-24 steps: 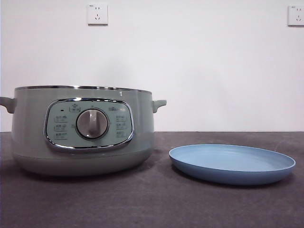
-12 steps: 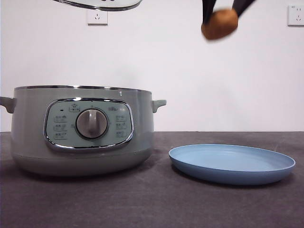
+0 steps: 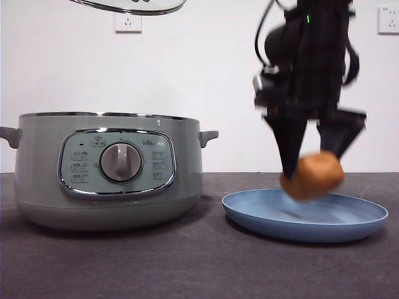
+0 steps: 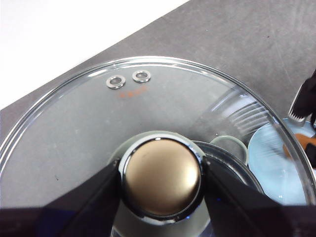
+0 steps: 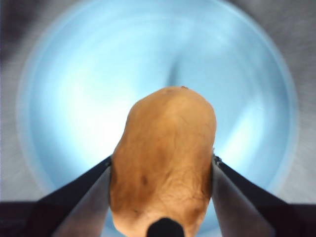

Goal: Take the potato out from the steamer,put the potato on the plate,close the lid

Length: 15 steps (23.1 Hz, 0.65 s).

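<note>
Your right pincer [image 3: 310,177] has dropped from high above to just over the plate [image 3: 361,225] — still pinching the potato [image 3: 312,175], so release comes next. Your left pincer [image 4: 160,177] keeps the lid [image 4: 74,128] clamped by its knob above the open steamer [image 3: 37,174].

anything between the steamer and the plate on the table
Nothing: the front view shows only bare dark table between the steamer and the plate. The right gripper holds the potato over the plate itself, not over that gap.
</note>
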Available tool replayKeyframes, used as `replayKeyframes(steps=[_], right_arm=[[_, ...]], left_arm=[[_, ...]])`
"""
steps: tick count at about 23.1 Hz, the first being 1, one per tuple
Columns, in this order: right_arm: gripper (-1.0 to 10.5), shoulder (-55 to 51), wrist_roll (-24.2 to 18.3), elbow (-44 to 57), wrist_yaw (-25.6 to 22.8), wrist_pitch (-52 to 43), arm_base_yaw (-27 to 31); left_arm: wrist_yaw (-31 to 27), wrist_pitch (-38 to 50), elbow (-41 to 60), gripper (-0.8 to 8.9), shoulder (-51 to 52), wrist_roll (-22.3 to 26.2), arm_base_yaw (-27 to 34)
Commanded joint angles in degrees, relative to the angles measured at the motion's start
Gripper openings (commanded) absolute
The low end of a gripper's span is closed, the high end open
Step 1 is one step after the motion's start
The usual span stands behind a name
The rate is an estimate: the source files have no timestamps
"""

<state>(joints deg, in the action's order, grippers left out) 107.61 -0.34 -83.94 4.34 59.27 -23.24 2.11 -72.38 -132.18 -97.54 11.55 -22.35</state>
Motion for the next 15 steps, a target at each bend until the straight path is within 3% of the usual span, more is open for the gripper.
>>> replayKeyframes(steps=[1, 6, 12, 15], right_arm=[[-0.1, 0.37, 1.03, 6.19, 0.11, -6.58, -0.13], [0.3, 0.37, 0.96, 10.19, 0.09, -9.14, -0.11], [4.8, 0.11, 0.94, 10.14, 0.04, -9.29, -0.11], [5.0, -0.55, 0.94, 9.77, 0.04, -9.25, -0.11]], left_arm=[[0.07, 2.21, -0.63, -0.08, 0.55, 0.76, -0.04], [0.09, 2.01, -0.63, -0.08, 0.55, 0.74, -0.04], [0.09, 1.95, -0.63, -0.08, 0.55, 0.72, -0.04], [0.09, 1.95, -0.63, -0.08, 0.55, 0.74, -0.04]])
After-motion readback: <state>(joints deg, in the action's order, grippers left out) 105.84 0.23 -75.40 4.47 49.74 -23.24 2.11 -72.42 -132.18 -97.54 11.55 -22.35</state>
